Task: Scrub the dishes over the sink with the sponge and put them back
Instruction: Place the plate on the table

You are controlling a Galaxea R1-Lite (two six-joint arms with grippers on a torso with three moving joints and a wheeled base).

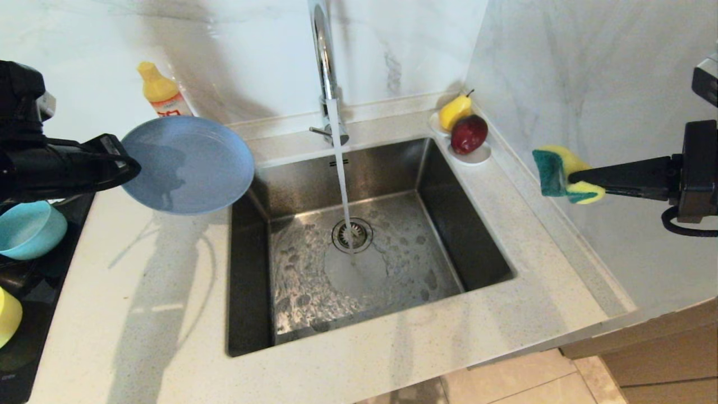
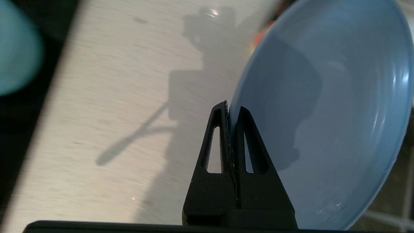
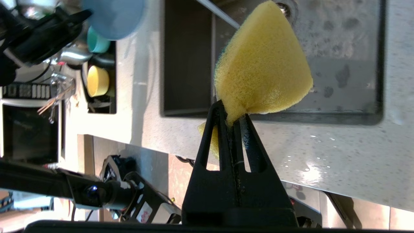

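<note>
My left gripper (image 1: 126, 163) is shut on the rim of the grey-blue plate (image 1: 188, 164), held tilted above the counter just left of the sink (image 1: 247, 269). In the left wrist view the black fingers (image 2: 223, 136) pinch the plate (image 2: 323, 113) edge. My right gripper (image 1: 572, 179) is shut on the yellow sponge (image 1: 564, 174), green face toward the sink, held in the air to the right of the basin. The sponge (image 3: 262, 68) bulges out past that gripper (image 3: 231, 113). The teal bowl (image 1: 28, 230) and the yellow-green bowl (image 1: 8, 317) sit on a dark rack at far left.
Water runs from the chrome faucet (image 1: 325, 62) onto the drain strainer (image 1: 352, 234). A white dish with a pear and a red fruit (image 1: 468, 134) stands at the sink's back right corner. A yellow soap bottle (image 1: 160, 90) stands behind the plate. Marble walls (image 1: 589, 84) close the back and right.
</note>
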